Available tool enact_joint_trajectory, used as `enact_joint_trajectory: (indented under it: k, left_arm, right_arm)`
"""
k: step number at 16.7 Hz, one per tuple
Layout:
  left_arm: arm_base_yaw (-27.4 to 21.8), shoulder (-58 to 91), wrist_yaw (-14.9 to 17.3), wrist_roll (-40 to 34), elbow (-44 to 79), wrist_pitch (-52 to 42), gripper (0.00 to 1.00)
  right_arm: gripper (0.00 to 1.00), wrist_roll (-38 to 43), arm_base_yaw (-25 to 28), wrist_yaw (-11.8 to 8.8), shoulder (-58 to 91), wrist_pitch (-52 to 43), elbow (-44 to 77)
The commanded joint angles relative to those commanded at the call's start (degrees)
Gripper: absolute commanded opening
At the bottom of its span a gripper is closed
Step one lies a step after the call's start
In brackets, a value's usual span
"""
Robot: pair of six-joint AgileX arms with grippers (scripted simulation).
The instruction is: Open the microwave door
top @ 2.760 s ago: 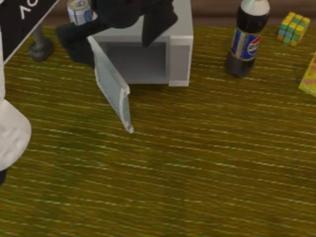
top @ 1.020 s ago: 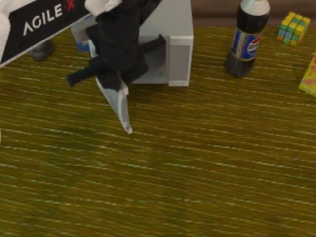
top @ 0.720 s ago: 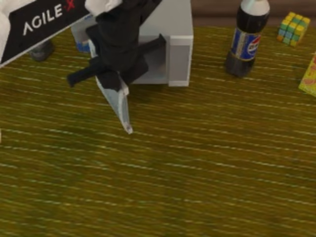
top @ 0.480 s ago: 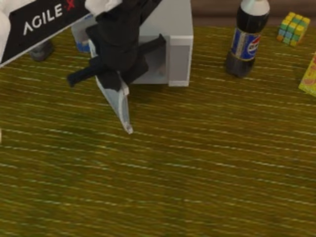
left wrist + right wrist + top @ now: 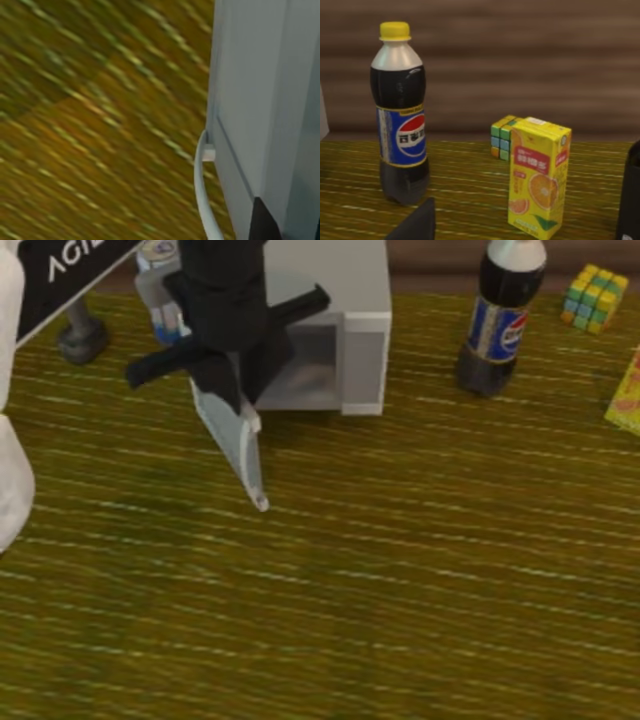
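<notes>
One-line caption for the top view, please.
Left gripper closed above the swung-open microwave door; cola bottle and puzzle cube at right.

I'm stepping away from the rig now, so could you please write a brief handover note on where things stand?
Left gripper: fingers closed, above the hinge end of the microwave door, holding nothing.
Right gripper: only its finger edges show in the right wrist view, parked near the cola bottle.
The microwave stands at the table's back; its door is swung wide, the cavity exposed.
Done: door open.
Left: probably only retracting the left arm.
</notes>
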Motion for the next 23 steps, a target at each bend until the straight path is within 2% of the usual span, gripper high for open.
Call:
enact_joint_trajectory:
  k: [2,12,23]
  left_arm:
    - [0.3,0.8,1.2,0.6,1.6,-1.6,0.0]
    - [0.3,-0.2,1.2,0.6,-4.4,3.4,0.0]
    - [0.3,-0.2,1.2,0.6,-4.7,3.6,0.0]
  right_arm:
    - [1.0,0.0,0.0,0.0,0.0,0.0,0.0]
    - [1.0,0.0,0.0,0.0,0.0,0.0,0.0]
    - [1.0,0.0,0.0,0.0,0.0,0.0,0.0]
